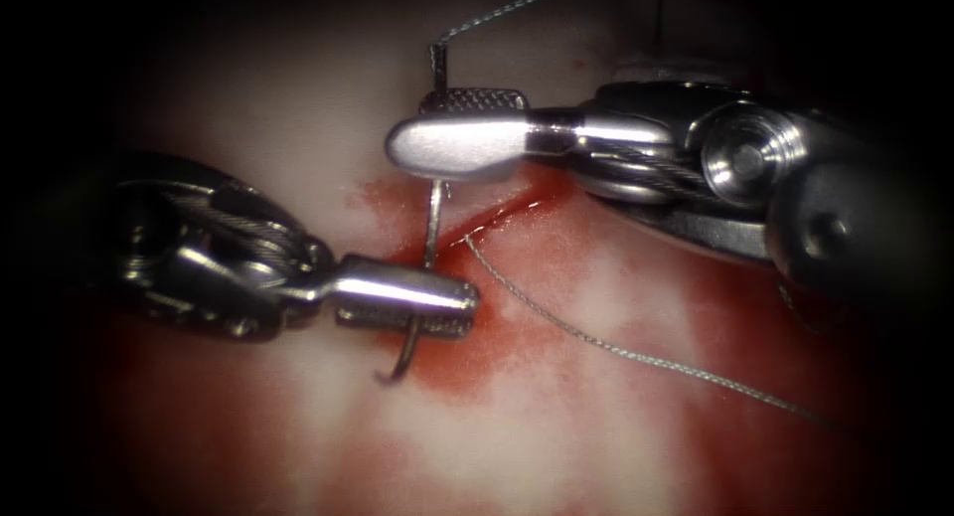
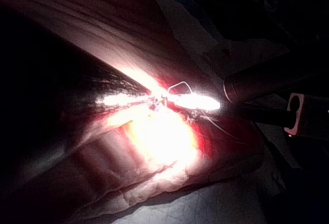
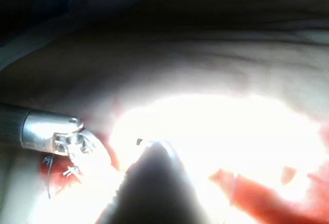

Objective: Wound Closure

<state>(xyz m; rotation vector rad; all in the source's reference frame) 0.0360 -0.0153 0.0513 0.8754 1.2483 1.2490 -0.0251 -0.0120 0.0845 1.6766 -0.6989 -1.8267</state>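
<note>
Only the left arm's tool grips the needle (image 1: 429,240): the right arm's tool (image 1: 462,123) has its jaws parted around it near the swaged end, where the thread (image 1: 636,355) leaves, while the left arm's tool (image 1: 437,302) is clamped nearer the point, apparently so the needle stays controlled. Its long axis runs near vertical in the endoscope view, point curving down and left, clear of the tissue (image 1: 298,108). It sits above the cut (image 1: 497,216), amid red fluid (image 1: 477,357).
</note>
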